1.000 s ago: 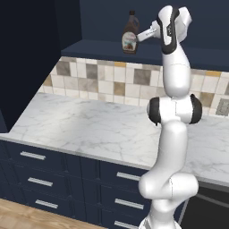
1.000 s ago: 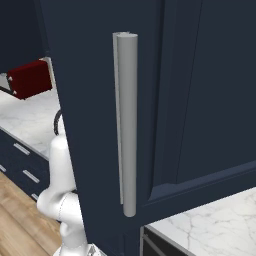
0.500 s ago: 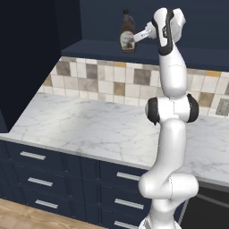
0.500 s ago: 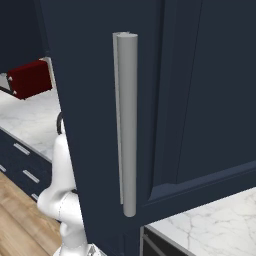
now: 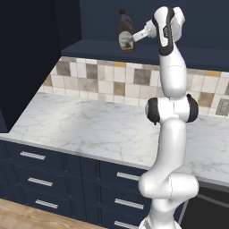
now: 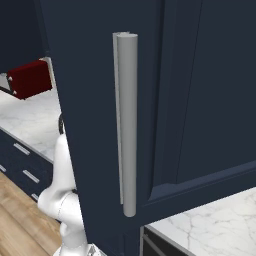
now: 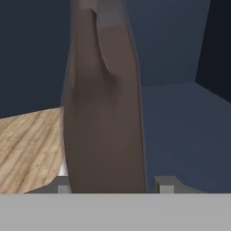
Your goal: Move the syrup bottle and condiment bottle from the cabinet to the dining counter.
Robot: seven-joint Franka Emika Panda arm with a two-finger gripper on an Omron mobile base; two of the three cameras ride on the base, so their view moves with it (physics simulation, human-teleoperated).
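Syrup bottle (image 5: pixel 126 33) upright in open cabinet (image 5: pixel 192 18), raised just above cabinet floor. Tool (image 5: pixel 135 38) at bottle's lower body, fingers either side; hand view has brown bottle (image 7: pixel 103 113) between finger tips (image 7: pixel 165 184), not clamped on it. Marble table (image 5: pixel 80 129) below, tiled wall (image 5: pixel 98 80) behind

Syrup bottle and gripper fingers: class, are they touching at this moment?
Cannot tell. In the hand view the syrup bottle stands between the fingertips, but the pads' contact isn't plain; the left base view is too distant.
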